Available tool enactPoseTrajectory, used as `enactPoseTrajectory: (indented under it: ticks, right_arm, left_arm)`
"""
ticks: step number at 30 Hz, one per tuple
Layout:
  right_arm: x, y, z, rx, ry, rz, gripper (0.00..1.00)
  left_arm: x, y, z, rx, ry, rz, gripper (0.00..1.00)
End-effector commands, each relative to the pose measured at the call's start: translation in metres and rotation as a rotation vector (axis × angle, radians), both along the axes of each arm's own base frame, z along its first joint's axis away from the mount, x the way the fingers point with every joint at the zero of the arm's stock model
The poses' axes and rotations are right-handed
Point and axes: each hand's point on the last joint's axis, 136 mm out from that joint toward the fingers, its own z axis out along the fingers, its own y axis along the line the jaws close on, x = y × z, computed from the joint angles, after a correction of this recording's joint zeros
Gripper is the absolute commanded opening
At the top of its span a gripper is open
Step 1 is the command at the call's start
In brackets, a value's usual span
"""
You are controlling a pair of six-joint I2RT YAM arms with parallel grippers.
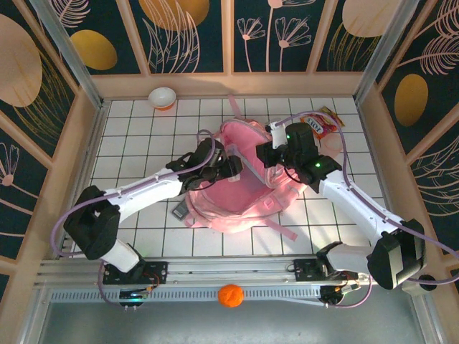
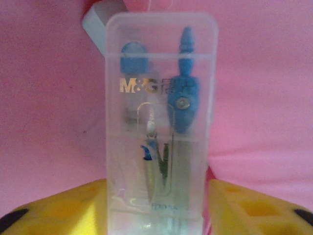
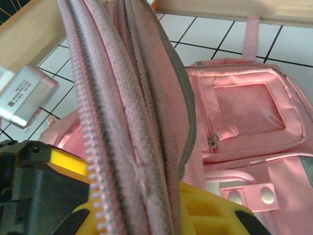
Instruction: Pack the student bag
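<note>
The pink student bag lies in the middle of the tiled table with its main compartment held open. My right gripper is shut on the bag's zipped opening edge and holds it up; a zipped outer pocket shows behind. My left gripper reaches into the opening. Between its yellow fingers stands a clear plastic case holding a blue compass. The jaws stand open, with a thin gap on the case's right side. Pink lining surrounds the case.
A small grey-white box lies at the bag's opening. A white bowl sits at the back left, a snack packet at the back right, and an orange ball in front of the rail. Wooden walls ring the table.
</note>
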Motion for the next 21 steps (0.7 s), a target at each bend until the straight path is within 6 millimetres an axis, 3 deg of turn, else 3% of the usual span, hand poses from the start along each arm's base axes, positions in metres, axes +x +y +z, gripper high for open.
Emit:
enactPoseTrajectory:
  ticks: [1, 4, 8, 11, 16, 18, 21]
  right_arm:
    - [0.003, 0.007, 0.047, 0.101, -0.080, 0.007, 0.00]
    - [0.002, 0.008, 0.047, 0.097, -0.068, 0.018, 0.00]
    - [-0.001, 0.007, 0.049, 0.088, -0.073, 0.027, 0.00]
    - [-0.005, 0.005, 0.051, 0.080, -0.084, 0.035, 0.00]
    - [-0.018, 0.005, 0.050, 0.048, -0.107, 0.098, 0.00]
    - [-0.020, 0.005, 0.047, 0.019, -0.112, 0.117, 0.00]
    - [-0.024, 0.006, 0.042, -0.034, -0.126, 0.167, 0.00]
  left_arm:
    - [0.005, -0.012, 0.016, -0.068, -0.017, -0.001, 0.67]
    - [0.003, -0.003, 0.017, -0.053, -0.023, 0.020, 0.80]
    - [-0.001, 0.023, 0.025, -0.022, -0.046, 0.059, 0.81]
    - [0.000, 0.056, 0.037, 0.016, -0.090, 0.104, 0.81]
    - [0.003, 0.130, 0.038, 0.102, -0.181, 0.212, 0.77]
    - [0.006, 0.136, 0.036, 0.131, -0.224, 0.189, 0.73]
    - [0.004, 0.123, 0.018, 0.152, -0.199, 0.092, 0.75]
